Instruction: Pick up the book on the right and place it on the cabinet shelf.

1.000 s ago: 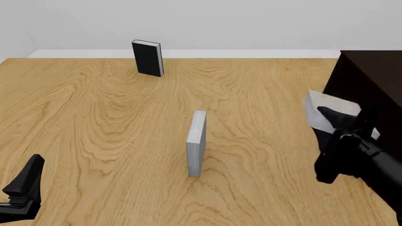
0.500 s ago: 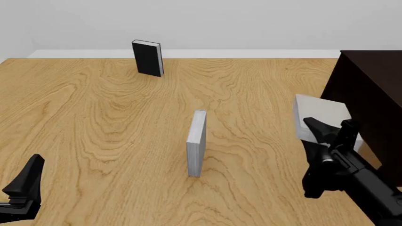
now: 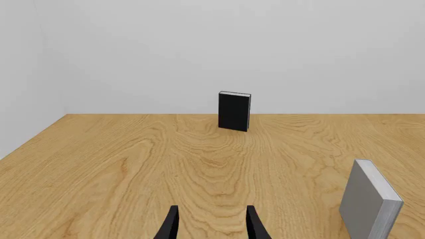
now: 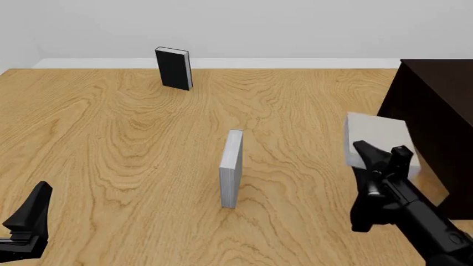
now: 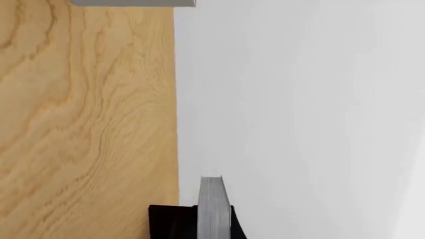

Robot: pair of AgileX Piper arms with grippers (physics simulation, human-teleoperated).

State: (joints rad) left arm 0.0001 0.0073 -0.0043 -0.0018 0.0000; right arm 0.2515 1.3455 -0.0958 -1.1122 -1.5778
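Observation:
My right gripper (image 4: 382, 153) is shut on the thick light-grey book (image 4: 375, 137) and holds it above the table, just left of the very dark cabinet (image 4: 432, 108). No shelf inside the cabinet shows. In the right wrist view the book (image 5: 214, 208) shows edge-on between the dark fingers (image 5: 166, 222). My left gripper (image 4: 30, 217) rests low at the near left, open and empty; its fingers (image 3: 171, 225) stand apart in the left wrist view.
A slimmer grey book (image 4: 232, 168) stands edge-on mid-table; it also shows in the left wrist view (image 3: 369, 200). A black book (image 4: 174, 68) stands upright at the far side, also in the left wrist view (image 3: 234, 111). A white wall closes the far edge.
My right gripper has carried the light-grey book leftwards and a little nearer, away from the cabinet's front. The left arm has not moved.

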